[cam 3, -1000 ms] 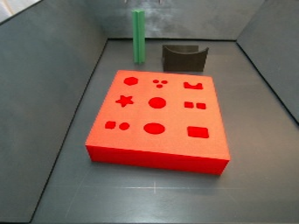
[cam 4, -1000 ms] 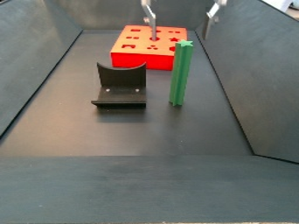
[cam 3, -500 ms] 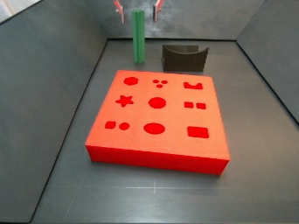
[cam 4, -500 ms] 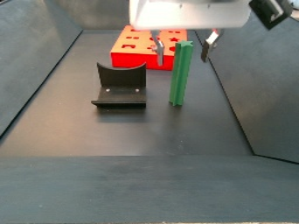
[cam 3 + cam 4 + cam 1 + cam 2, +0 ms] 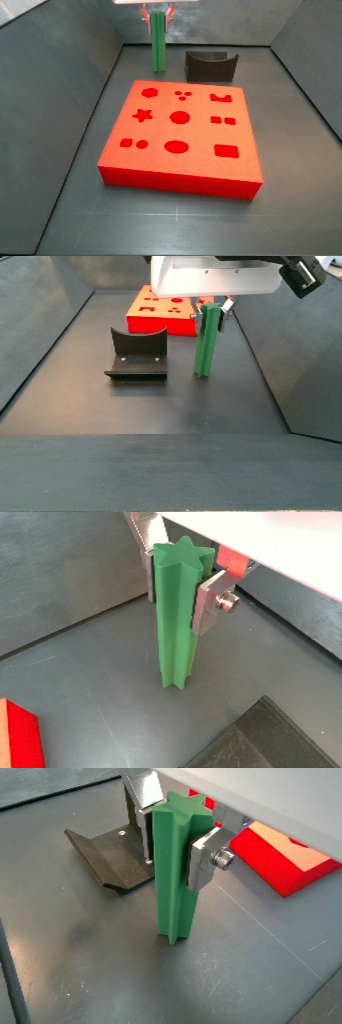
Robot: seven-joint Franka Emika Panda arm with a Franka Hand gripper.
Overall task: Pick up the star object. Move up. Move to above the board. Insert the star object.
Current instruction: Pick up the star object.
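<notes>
The star object (image 5: 178,622), a tall green peg, stands upright on the dark floor, and both wrist views show its star-shaped top (image 5: 178,868). My gripper (image 5: 178,572) has come down over its upper end, with one silver finger (image 5: 207,856) pressed on each side, shut on it. In both side views the star object (image 5: 159,45) (image 5: 206,346) rests on the floor under the gripper (image 5: 160,12) (image 5: 211,308). The board (image 5: 201,135) is a flat red slab with shaped holes. It lies apart from the peg, and part of the board (image 5: 154,324) sits behind the arm.
The dark fixture (image 5: 210,66) (image 5: 136,354) stands on the floor beside the peg, between it and a wall. Grey sloping walls (image 5: 67,90) enclose the floor on all sides. A corner of the board (image 5: 274,858) shows close behind the gripper.
The gripper came down over the top of the peg, and its fingers moved in from a wide spread onto the peg's sides. The peg, board and fixture have not moved.
</notes>
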